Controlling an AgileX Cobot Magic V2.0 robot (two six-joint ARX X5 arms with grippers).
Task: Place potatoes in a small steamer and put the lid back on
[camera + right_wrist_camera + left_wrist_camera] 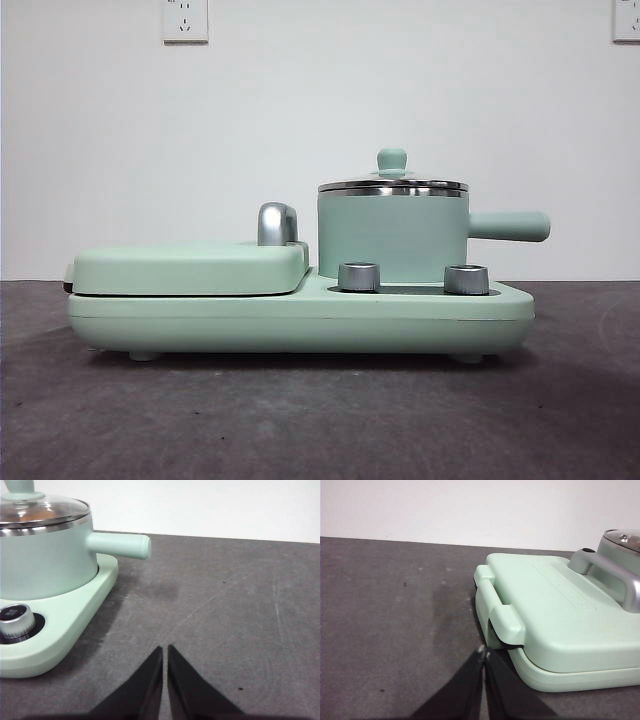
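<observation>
The small steamer point(392, 238) is a mint-green pot with a steel rim, standing on the right half of a green base, its straight handle point(510, 226) pointing right. The glass lid point(392, 182) with its green knob sits on the pot. Through the glass in the right wrist view, the lid point(42, 511) shows something orange-brown inside, likely the potatoes point(30, 512). My right gripper point(165, 650) is shut and empty, low over the table to the right of the steamer point(47, 562). My left gripper point(484, 652) is shut and empty, just off the griddle's left end.
A flat green hinged griddle point(190, 268) with a steel handle point(277, 224) fills the base's left half. Two steel dials point(359, 277) point(466, 279) sit on the base front. Dark grey table point(300, 420) spreads around; a white wall stands behind.
</observation>
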